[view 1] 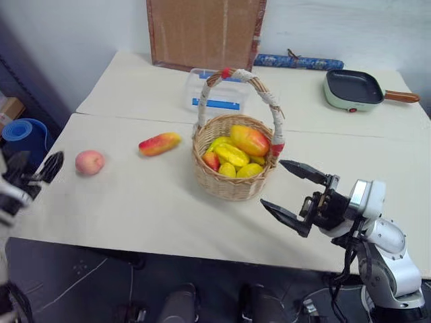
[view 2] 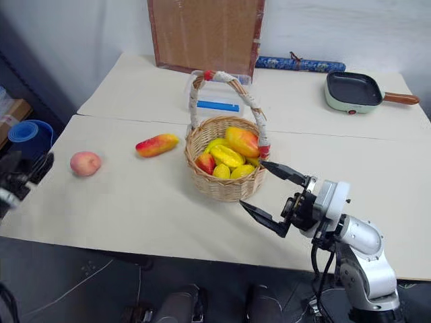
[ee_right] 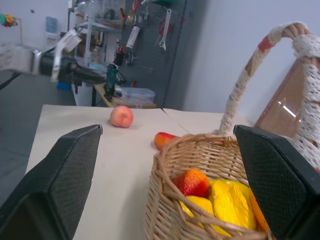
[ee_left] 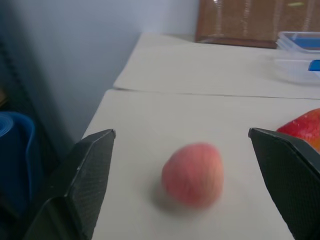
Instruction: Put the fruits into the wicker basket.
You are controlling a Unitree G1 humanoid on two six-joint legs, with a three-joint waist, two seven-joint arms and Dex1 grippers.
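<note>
Both claws stand wide and empty. Left claw (view 1: 34, 171) hangs at the counter's (view 1: 135, 202) edge, just beside the peach (view 1: 89, 162). Right claw (view 1: 296, 195) hovers close to the wicker basket (view 1: 232, 182), already holding several fruits. Between peach and basket, the mango (view 1: 159, 143) lies on the counter.

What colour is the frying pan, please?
Frying pan: mint green, dark inside, brown handle; left eye view.

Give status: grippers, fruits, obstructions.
Left gripper open, lined up on peach. Right gripper open, empty, beside wicker basket. Mango on table. Nothing blocking.
</note>
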